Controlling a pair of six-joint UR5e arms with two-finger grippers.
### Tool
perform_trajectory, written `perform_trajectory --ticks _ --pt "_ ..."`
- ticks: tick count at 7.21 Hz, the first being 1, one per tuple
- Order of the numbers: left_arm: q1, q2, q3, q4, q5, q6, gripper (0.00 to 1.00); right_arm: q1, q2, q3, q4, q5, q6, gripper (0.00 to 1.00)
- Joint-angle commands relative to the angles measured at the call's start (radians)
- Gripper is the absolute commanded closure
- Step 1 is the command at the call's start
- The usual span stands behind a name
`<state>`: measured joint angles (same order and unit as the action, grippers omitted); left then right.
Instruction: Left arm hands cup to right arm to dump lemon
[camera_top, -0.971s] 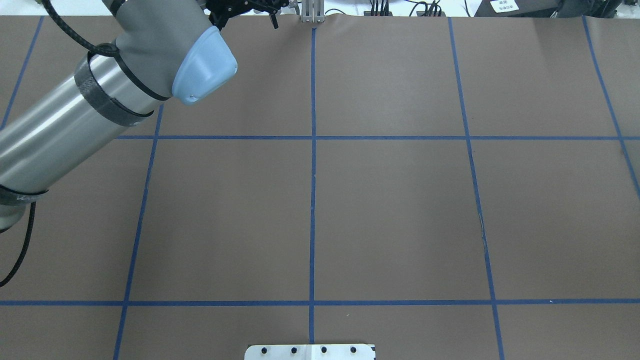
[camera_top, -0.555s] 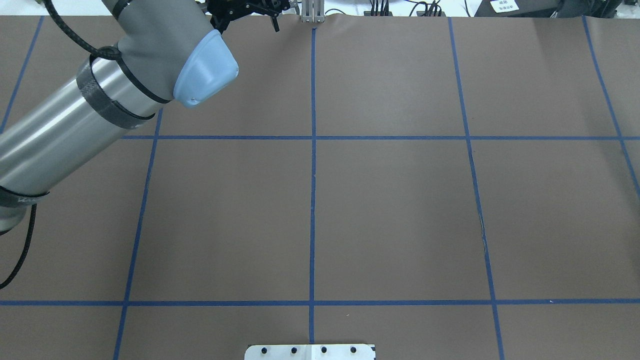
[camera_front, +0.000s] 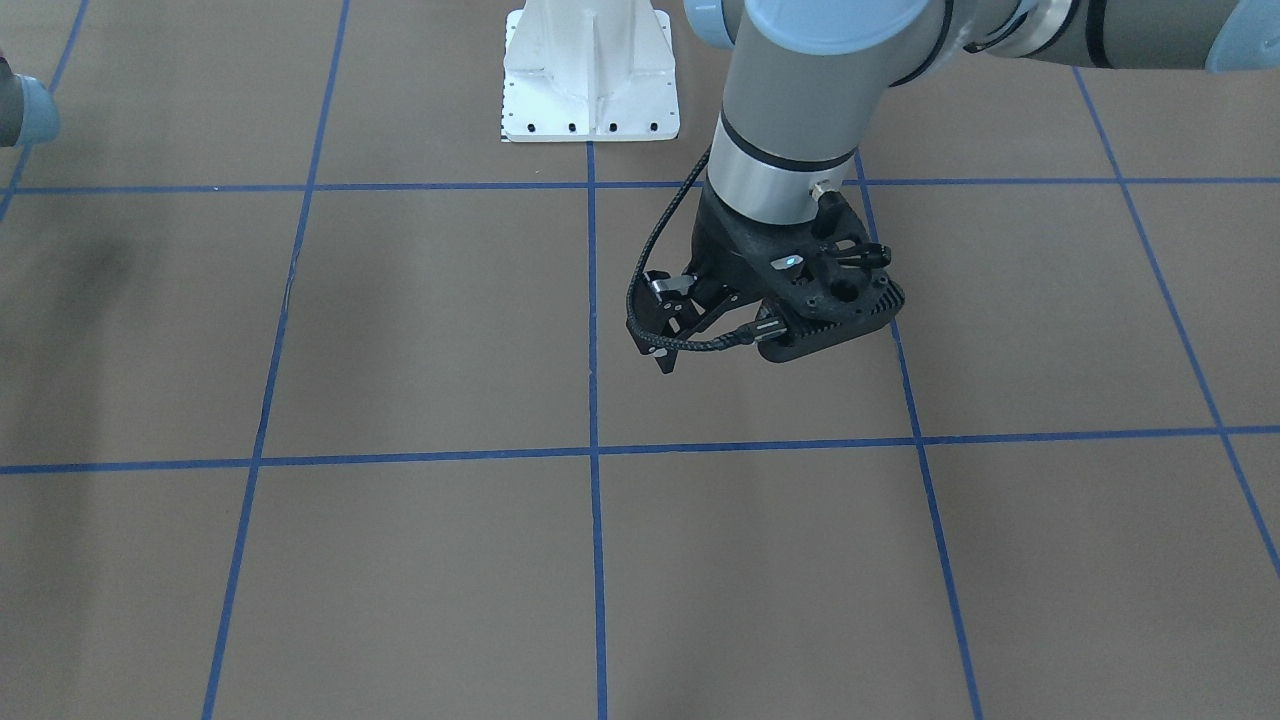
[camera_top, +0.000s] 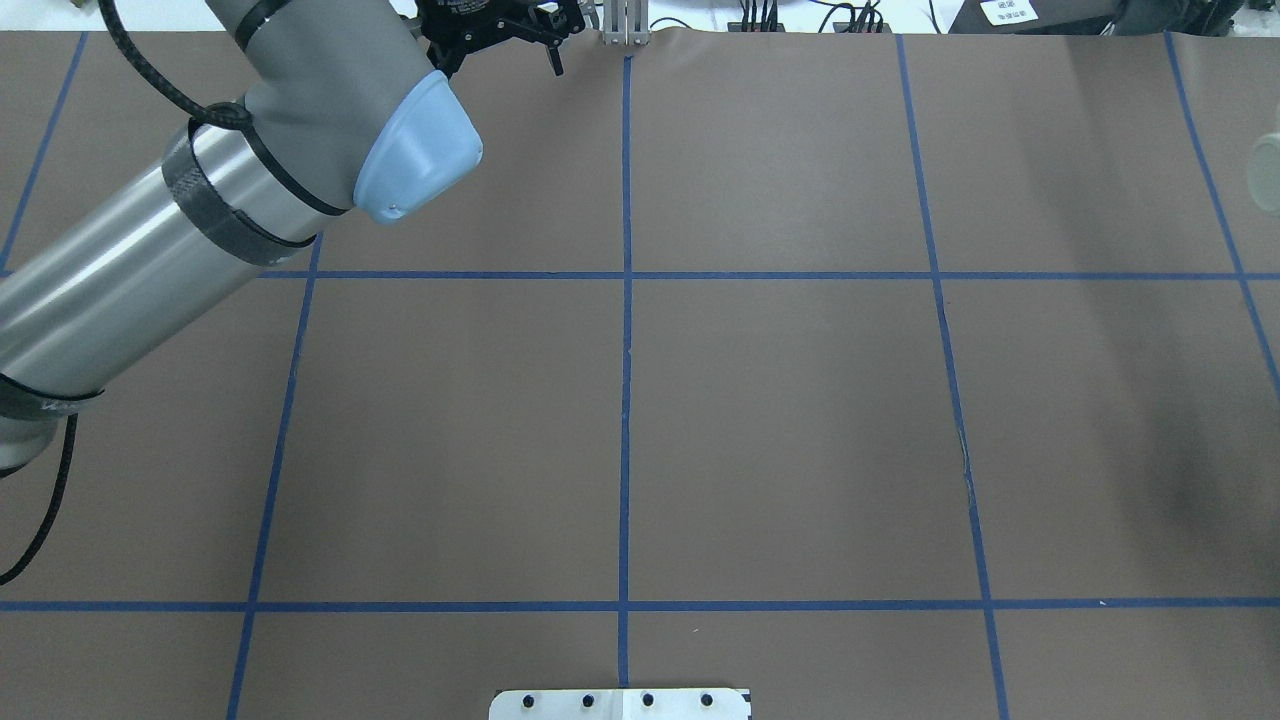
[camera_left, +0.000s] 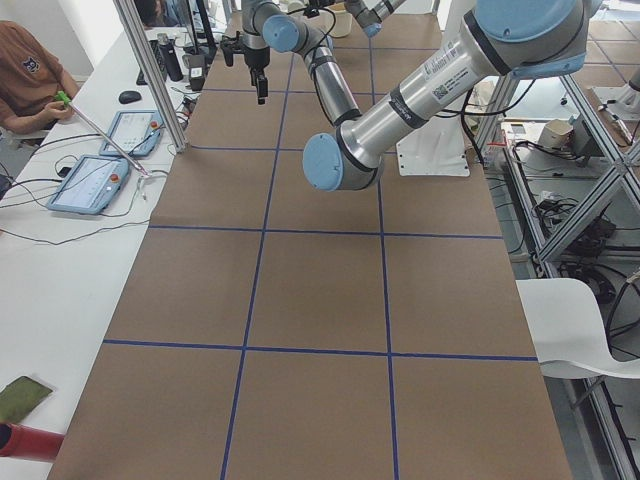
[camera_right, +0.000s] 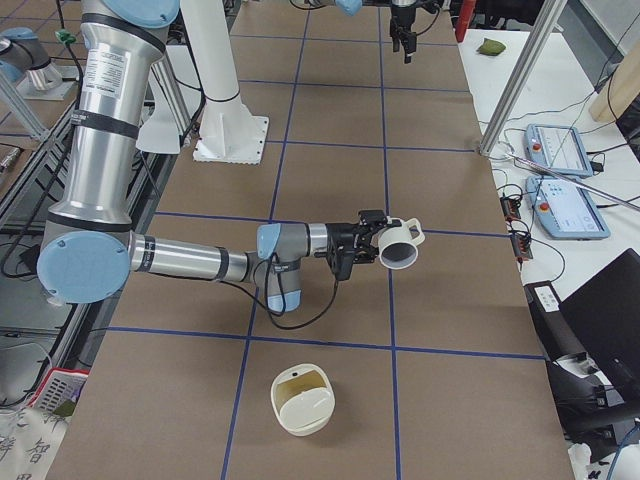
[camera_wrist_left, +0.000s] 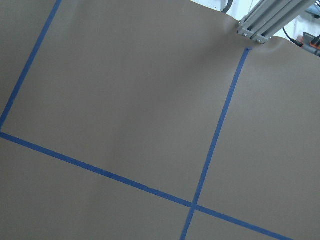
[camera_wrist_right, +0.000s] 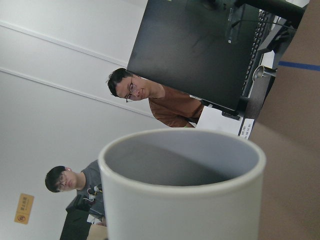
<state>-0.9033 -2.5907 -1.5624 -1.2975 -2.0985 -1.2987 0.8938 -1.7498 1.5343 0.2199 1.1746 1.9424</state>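
Observation:
In the exterior right view the near right arm holds the cream cup (camera_right: 400, 247) off the table, tipped on its side, at the right gripper (camera_right: 378, 241). The right wrist view is partly filled by the cup (camera_wrist_right: 185, 200). Its grey inside shows no lemon, and the fingers are hidden. The cup's pale edge (camera_top: 1268, 175) shows at the overhead view's right border. The lemon is hidden or out of view. My left gripper (camera_front: 660, 325) hangs open and empty over the table's far side (camera_top: 498, 45).
A cream bowl (camera_right: 300, 426) with a yellowish inside stands on the table in front of the cup; what it holds I cannot tell. The white robot base (camera_front: 590, 80) stands mid-table. People sit beyond the table (camera_wrist_right: 165, 102). An aluminium post (camera_top: 625, 25) stands at the far edge.
The left arm has barely moved in the overhead view, its gripper still open. The cup's pale edge and a shadow have appeared at the right border.

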Motion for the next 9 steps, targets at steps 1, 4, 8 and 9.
perform_trajectory --ticks 1,4,8,9 --pt "0.010 -0.008 0.008 0.000 -0.006 -0.002 0.00 -0.092 0.114 0.012 -0.199 -0.033 -0.312 0.86" --pt "0.015 -0.020 0.030 -0.016 -0.006 -0.005 0.00 -0.264 0.393 0.003 -0.558 -0.240 -0.542 0.87" --pt "0.018 -0.112 0.166 -0.080 -0.009 -0.016 0.00 -0.370 0.533 0.001 -0.746 -0.228 -0.905 0.82" --pt "0.026 -0.168 0.232 -0.077 -0.014 -0.017 0.00 -0.409 0.570 -0.005 -0.787 -0.284 -0.925 0.82"
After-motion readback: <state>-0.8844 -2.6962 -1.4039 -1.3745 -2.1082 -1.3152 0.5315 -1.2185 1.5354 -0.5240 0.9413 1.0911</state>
